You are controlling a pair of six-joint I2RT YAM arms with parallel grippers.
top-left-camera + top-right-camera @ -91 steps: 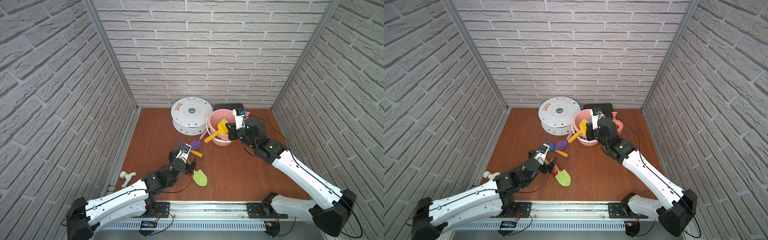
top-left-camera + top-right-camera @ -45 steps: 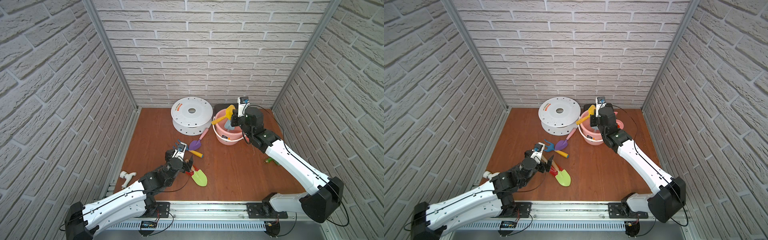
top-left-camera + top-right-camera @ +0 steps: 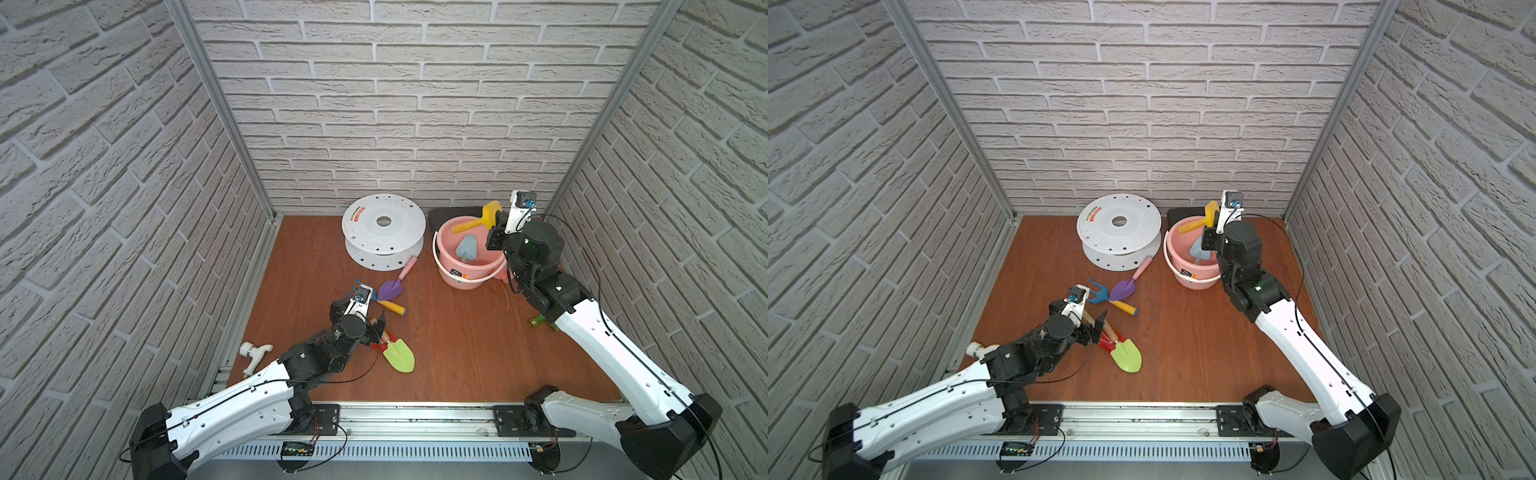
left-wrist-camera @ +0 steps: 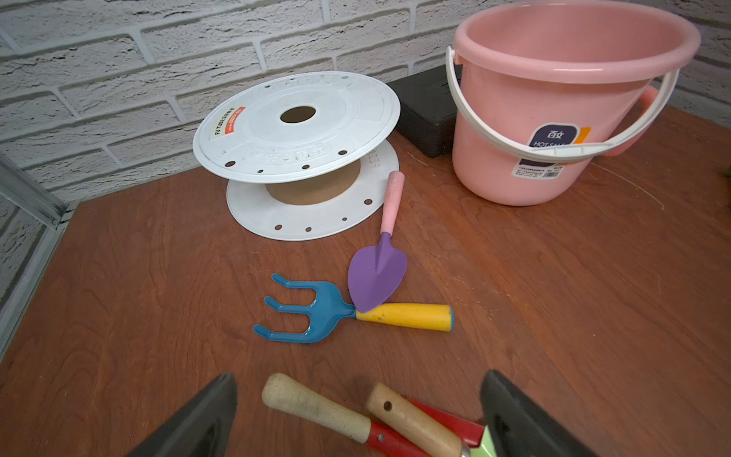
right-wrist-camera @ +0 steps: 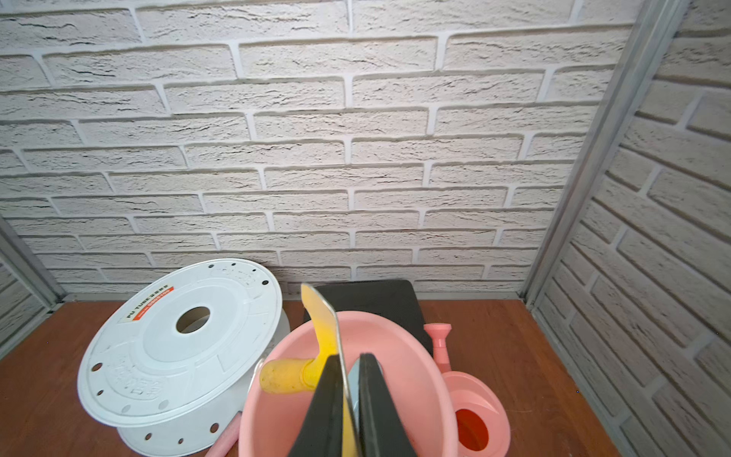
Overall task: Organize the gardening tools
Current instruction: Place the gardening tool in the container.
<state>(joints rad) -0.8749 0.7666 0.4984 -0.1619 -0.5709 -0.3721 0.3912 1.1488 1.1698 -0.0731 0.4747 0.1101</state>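
My right gripper [image 5: 350, 360] is shut on the blade of the yellow scoop [image 3: 478, 220], held over the far side of the pink bucket [image 3: 465, 274]. A pale-blue trowel [image 3: 466, 246] stands inside the bucket. My left gripper [image 4: 358, 380] hangs open low over two wooden handles; one belongs to the green spade [image 3: 400, 354], the other to a red tool [image 4: 316, 407]. Just beyond lie the blue claw fork [image 4: 312, 312] and the purple trowel [image 4: 375, 273], whose blade overlaps the fork's yellow handle. The pink watering can [image 5: 474, 407] stands beside the bucket.
A white spool [image 3: 383, 230] lies at the back, left of the bucket, with a black box [image 5: 375, 296] behind the bucket. A white tap fitting [image 3: 253, 353] lies at the left floor edge, a green one [image 3: 540, 320] under my right arm. Brick walls enclose three sides.
My right gripper has carried the yellow scoop from the bucket's near-left rim up and across to its far side. My left gripper has shifted slightly over the wooden handles, still open.
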